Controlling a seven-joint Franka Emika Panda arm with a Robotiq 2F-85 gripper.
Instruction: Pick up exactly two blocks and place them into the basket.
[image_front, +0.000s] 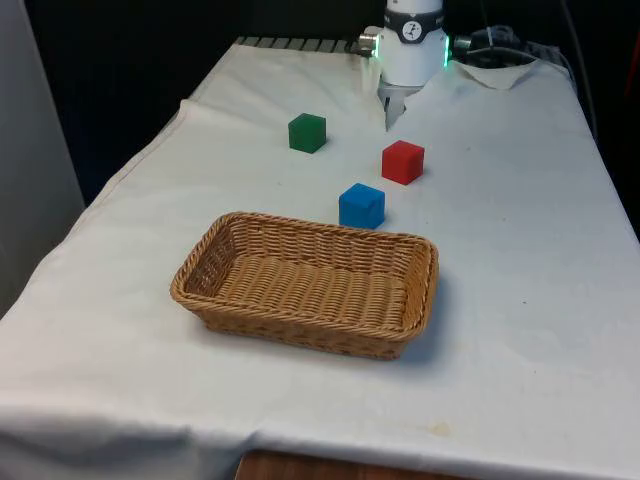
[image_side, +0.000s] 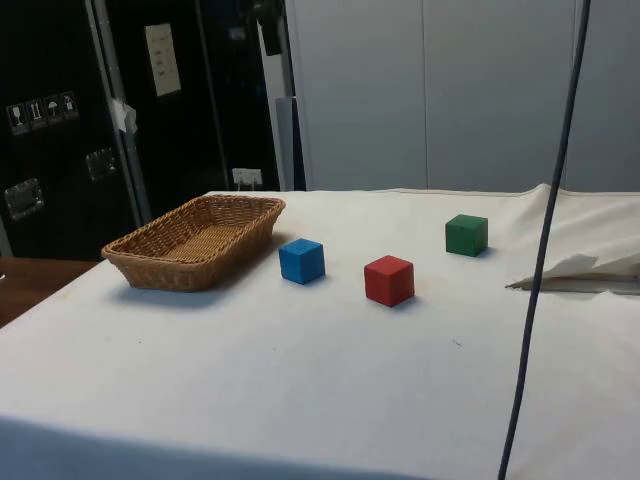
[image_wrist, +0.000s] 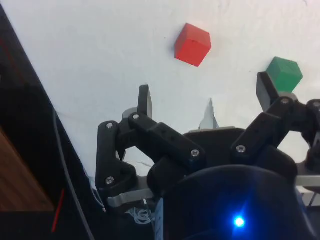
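A woven wicker basket (image_front: 300, 328) lies in the middle of the white cloth with nothing in it. Just behind its far rim sits a blue block (image_front: 361, 205). A red block (image_front: 402, 161) stands a little further back, and a green block (image_front: 307, 132) is off towards the front view's left. In the side view the basket (image_side: 195, 240), blue block (image_side: 301, 260), red block (image_side: 389, 280) and green block (image_side: 466, 234) form a row. My gripper (image_wrist: 205, 92) hangs high over the cloth, open and holding nothing. Beyond its fingers lie the red block (image_wrist: 192, 44) and green block (image_wrist: 284, 74).
The robot's white base (image_front: 412, 50) stands at the far end of the table, with a raised fold of cloth (image_side: 580, 268) beside it. A dark cable (image_side: 545, 250) hangs across the side view. Bare cloth surrounds the basket on all sides.
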